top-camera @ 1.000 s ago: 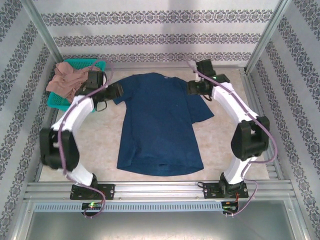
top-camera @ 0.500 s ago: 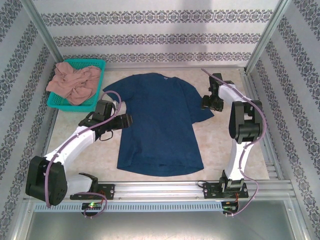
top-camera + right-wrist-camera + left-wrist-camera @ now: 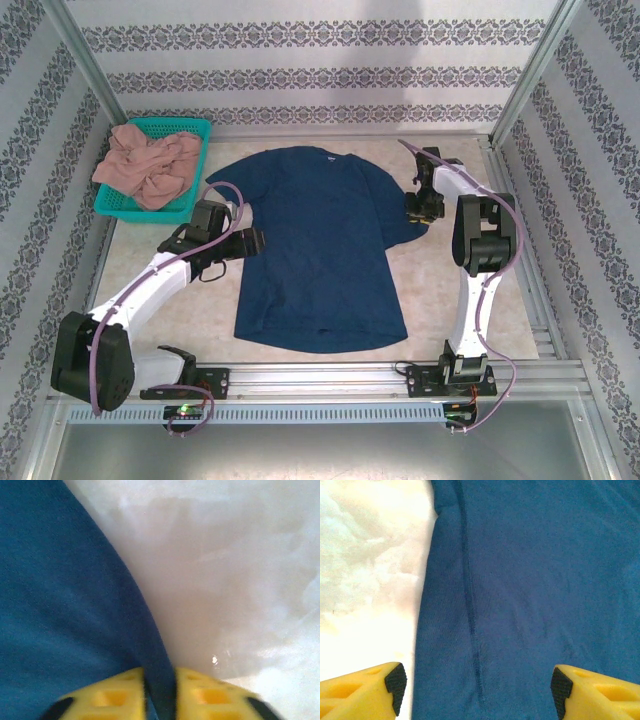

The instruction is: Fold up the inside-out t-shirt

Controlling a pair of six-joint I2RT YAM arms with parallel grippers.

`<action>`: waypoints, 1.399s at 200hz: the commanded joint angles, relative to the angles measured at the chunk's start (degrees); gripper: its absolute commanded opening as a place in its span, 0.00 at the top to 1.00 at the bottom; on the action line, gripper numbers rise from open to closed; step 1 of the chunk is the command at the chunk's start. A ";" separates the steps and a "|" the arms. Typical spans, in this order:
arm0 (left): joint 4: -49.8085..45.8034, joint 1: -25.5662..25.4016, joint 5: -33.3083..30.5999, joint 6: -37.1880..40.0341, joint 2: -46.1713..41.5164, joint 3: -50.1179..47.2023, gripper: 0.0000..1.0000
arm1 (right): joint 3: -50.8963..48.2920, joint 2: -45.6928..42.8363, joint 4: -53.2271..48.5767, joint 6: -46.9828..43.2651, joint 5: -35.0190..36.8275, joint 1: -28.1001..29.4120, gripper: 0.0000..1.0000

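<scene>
The navy t-shirt [image 3: 318, 245] lies flat on the table, collar at the far side and hem toward me. My left gripper [image 3: 250, 242] hovers open at the shirt's left side seam; in the left wrist view its yellow fingers [image 3: 365, 687] straddle the shirt's left edge [image 3: 470, 620], one pad over bare table, the other over cloth. My right gripper [image 3: 422, 208] sits at the right sleeve's outer edge. In the right wrist view its yellow fingers [image 3: 115, 697] are shut on the sleeve hem [image 3: 157, 680], which passes between them.
A teal basket [image 3: 120, 205] at the back left holds the pinkish-tan garment [image 3: 150, 165]. Metal frame posts and patterned walls enclose the table. Bare marbled tabletop [image 3: 170, 320] lies to the left and right of the shirt.
The left arm swung back from the basket to the shirt's left side seam. The right gripper moved outward from the collar area to the right sleeve edge and closed on it.
</scene>
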 commanded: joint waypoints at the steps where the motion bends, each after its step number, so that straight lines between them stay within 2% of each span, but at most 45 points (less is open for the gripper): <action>1: -0.08 -0.71 -0.23 1.65 -0.03 -1.38 0.22 | 2.74 0.51 -0.41 -0.11 3.00 -1.67 0.93; 24: -0.85 -1.62 1.31 1.07 -0.87 -3.34 0.22 | 9.05 0.66 -0.46 -1.06 6.75 -1.72 0.97; 47: -2.64 -3.53 1.49 0.92 -1.13 -4.25 0.22 | 18.66 3.59 -0.82 -1.27 13.84 -1.67 0.95; 64: -3.83 -4.97 0.94 0.82 -1.32 -4.66 0.22 | 27.34 7.72 -3.13 -1.53 21.82 -1.81 0.86; 73: -4.38 -5.68 0.73 0.53 -1.60 -4.95 0.22 | 31.17 9.39 -4.37 -1.78 24.88 -1.97 0.75; 97: -6.11 -7.53 -0.32 -0.42 -3.64 -5.75 0.22 | 34.90 9.15 -7.42 -1.59 23.46 -1.86 0.54; 121: -7.43 -8.59 -0.23 -1.47 -5.63 -6.88 0.22 | 24.06 0.40 -6.09 0.17 14.48 -0.24 0.43; 146: -9.81 -10.83 2.09 -2.86 -5.47 -7.17 0.22 | 0.54 -14.17 0.57 4.24 4.30 4.16 0.42; 169: -12.78 -15.47 2.97 -5.35 -6.21 -7.76 0.24 | -17.56 -25.08 2.25 7.58 2.84 10.18 0.42; 196: -15.81 -23.26 1.15 -6.42 -3.34 -6.61 0.28 | -32.18 -34.55 2.24 11.91 0.11 14.80 0.42; 226: -16.49 -29.51 -3.85 -4.24 2.75 -3.01 0.40 | -40.16 -39.40 2.72 13.98 -2.43 15.94 0.43; 247: -12.98 -30.66 -1.66 -3.46 7.46 -1.20 0.51 | -42.13 -40.32 2.39 14.71 -3.06 16.64 0.43; 280: -9.69 -32.13 1.60 -3.52 12.58 -0.54 0.62 | -44.30 -43.24 0.53 14.68 -1.83 16.58 0.43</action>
